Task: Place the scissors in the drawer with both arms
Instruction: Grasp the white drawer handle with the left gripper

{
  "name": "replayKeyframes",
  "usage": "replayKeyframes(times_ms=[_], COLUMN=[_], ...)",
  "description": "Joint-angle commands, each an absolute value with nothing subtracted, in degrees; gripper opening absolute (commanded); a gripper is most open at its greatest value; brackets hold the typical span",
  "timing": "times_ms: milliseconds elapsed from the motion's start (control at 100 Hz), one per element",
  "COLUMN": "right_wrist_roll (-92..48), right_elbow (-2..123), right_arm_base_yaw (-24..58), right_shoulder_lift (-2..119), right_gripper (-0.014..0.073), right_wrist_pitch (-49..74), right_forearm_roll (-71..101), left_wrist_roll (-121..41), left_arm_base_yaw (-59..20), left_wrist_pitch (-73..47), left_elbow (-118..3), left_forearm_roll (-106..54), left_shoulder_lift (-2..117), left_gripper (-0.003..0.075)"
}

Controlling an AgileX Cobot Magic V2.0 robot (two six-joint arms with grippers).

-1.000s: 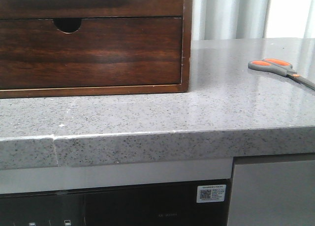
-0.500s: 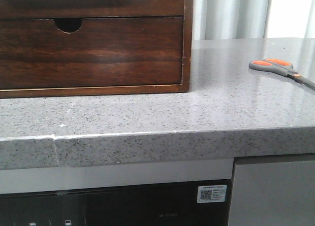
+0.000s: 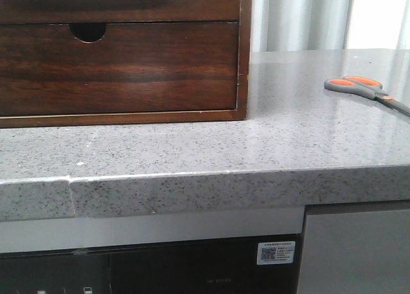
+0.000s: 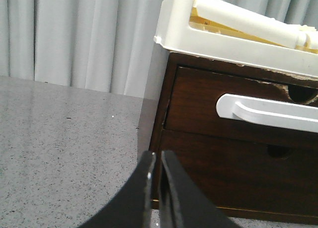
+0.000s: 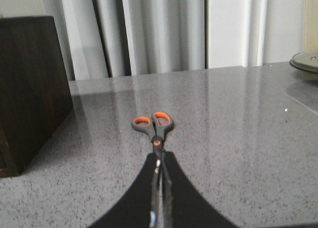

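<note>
The scissors [image 3: 355,84] lie flat on the grey counter at the far right, handles toward the cabinet, and their blades run off the frame's edge. The dark brown drawer [image 3: 128,66] sits pushed in, its finger notch [image 3: 88,30] in the top edge. No arm shows in the front view. In the right wrist view my right gripper [image 5: 159,158] is shut, lined up with the scissors [image 5: 154,124]; its fingers hide the blades, so I cannot tell whether it touches them. My left gripper [image 4: 158,156] is shut and empty before the cabinet's corner, with the drawer [image 4: 238,173] beside it.
The wooden cabinet frame [image 3: 243,50] stands on the counter [image 3: 192,153]. An upper drawer has a white handle [image 4: 268,111], and a white tray [image 4: 238,34] rests on top. A round object [image 5: 305,61] lies far off on the counter. Curtains hang behind.
</note>
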State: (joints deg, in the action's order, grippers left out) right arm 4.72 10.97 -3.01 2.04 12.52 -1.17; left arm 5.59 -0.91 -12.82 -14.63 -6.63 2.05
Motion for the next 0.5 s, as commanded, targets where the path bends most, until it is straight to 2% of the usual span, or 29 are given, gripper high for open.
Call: replayKeyframes(times_ms=[0,170,310,380,490], right_wrist_roll=[4.6,4.6,4.6,4.6,4.6], right_elbow=[16.3,22.5,22.9,22.8,22.8], right_arm_base_yaw=[-3.4,-3.4,-2.8,-2.8,-2.8], right_shoulder_lift=[5.9,12.3,13.2,13.2,13.2], right_gripper=[-0.0066,-0.0066,-0.0066,-0.0066,-0.0066], right_wrist_pitch=[10.2,19.0,19.3,19.6,20.4], right_forearm_roll=[-1.2,0.0,0.6,0.6,0.6], left_wrist_roll=[6.2,5.8,2.2,1.9,1.9], left_arm_base_yaw=[-0.9,-0.9,-0.9,-0.9,-0.9], left_wrist_pitch=[-11.1,-10.5,-8.9,-7.3,-4.3], left_elbow=[-19.3,-22.0,-22.2,-22.2,-22.1], left_forearm_roll=[-6.2,-4.2,-4.1,-4.1,-4.2], left_shoulder_lift=[5.4,8.9,10.7,11.4,12.8], left_gripper=[-0.002,-0.002,-0.0005,0.0058,0.0217])
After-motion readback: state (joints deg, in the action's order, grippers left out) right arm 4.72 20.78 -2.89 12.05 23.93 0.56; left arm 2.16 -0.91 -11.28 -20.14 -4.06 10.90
